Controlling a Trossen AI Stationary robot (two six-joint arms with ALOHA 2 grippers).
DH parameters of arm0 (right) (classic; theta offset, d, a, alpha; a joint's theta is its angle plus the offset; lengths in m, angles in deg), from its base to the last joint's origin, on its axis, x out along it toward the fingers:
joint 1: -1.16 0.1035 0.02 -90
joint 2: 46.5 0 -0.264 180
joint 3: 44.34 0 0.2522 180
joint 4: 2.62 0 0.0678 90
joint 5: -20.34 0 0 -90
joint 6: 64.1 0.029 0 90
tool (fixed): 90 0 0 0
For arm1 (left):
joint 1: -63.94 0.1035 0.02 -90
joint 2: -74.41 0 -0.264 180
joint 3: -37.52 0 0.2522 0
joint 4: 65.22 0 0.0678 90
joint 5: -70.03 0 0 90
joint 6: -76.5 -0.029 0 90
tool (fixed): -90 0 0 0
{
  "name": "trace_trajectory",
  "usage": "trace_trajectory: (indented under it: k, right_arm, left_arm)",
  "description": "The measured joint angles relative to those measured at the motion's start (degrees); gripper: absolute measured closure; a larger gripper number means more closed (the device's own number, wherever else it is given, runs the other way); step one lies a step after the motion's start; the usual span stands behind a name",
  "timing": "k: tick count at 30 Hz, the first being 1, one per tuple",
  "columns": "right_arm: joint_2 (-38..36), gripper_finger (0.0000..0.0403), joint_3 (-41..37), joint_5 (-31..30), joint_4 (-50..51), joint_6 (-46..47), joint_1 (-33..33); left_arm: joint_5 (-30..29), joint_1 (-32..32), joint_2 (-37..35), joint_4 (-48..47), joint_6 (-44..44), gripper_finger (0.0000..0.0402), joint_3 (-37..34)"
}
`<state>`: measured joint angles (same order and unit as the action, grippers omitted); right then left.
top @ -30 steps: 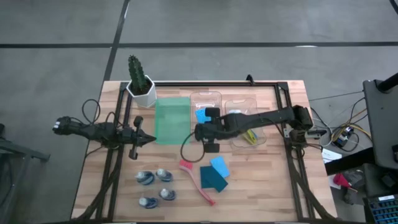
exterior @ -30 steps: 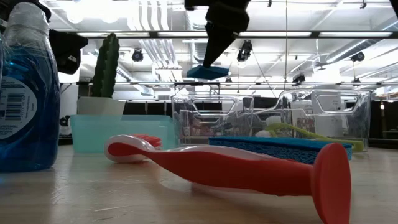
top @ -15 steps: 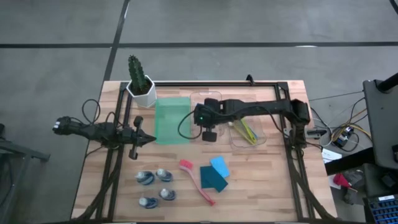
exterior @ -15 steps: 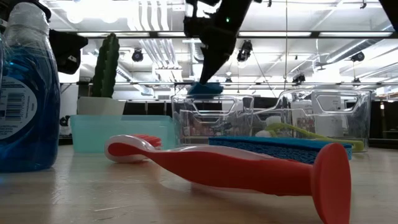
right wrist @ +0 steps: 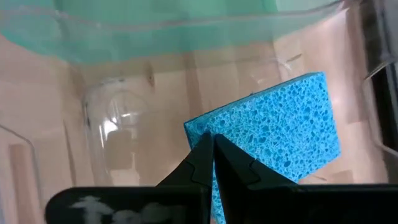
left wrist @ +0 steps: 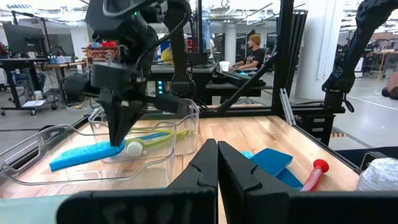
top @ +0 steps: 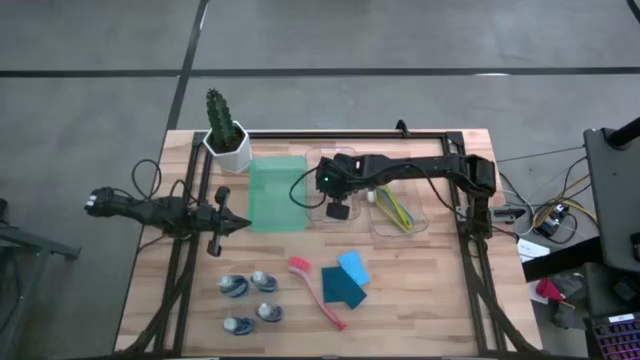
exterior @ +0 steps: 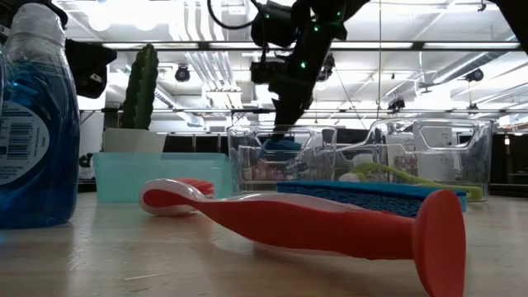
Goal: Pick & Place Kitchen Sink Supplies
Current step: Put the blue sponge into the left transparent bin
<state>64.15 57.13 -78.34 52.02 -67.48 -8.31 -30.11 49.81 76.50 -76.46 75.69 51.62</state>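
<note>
My right gripper [top: 323, 186] reaches down into the left clear tray [top: 331, 160] and is shut on a light blue block sponge [right wrist: 280, 134], which also shows in the low view [exterior: 280, 148] and in the left wrist view [left wrist: 84, 155]. My left gripper [top: 236, 224] waits shut and empty above the table's left half. Several blue-white little bottles [top: 250, 300], a pink long-handled brush [top: 318, 292] and two more blue sponges [top: 346, 280] lie on the table near the front. Yellow-green and blue brushes [top: 395, 210] lie in the right clear tray. My right gripper pinches the sponge's edge at one end [right wrist: 208, 144] between its two fingers, which come from above, pointing down. The sponge sticks out sideways from the fingertips [left wrist: 118, 142], tilted, inside the tray's walls. Whether its low end [left wrist: 59, 163] touches the tray floor I cannot tell.
A green tray [top: 275, 193] stands just left of the clear trays, and a potted cactus [top: 226, 130] stands at the far left. A black frame [top: 350, 134] runs around the table. A blue bottle [exterior: 37, 124] stands close to the low camera.
My right gripper has moved toward the table's far edge and gone down, carrying the blue sponge from above the tray rim to inside the left clear tray. It has stayed shut on the sponge.
</note>
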Motion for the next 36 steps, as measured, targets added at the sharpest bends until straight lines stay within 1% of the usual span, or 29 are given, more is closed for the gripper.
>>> trace_trajectory:
  k: [2,14,19,25,36]
  right_arm:
    - [0.0,0.0394,-1.3,1.8,-2.6,-0.2,-0.1]
    - [0.1,0.0394,-5.6,1.9,-6.5,0.8,-1.1]
    - [0.8,0.0394,-7.0,4.0,-10.4,1.4,-1.1]
    - [2.4,0.0394,-7.3,5.1,-11.5,1.8,-1.1]
    - [3.2,0.0394,-7.3,7.0,-12.1,2.1,-1.0]
  left_arm:
    - [0.0,0.0,0.0,0.0,0.0,0.0399,0.0]
    - [0.0,0.0,0.0,0.0,0.0,0.0399,0.0]
    - [0.0,0.0,0.0,0.0,0.0,0.0399,0.0]
    - [0.0,0.0,0.0,0.0,0.0,0.0399,0.0]
    - [0.0,0.0,0.0,0.0,0.0,0.0399,0.0]
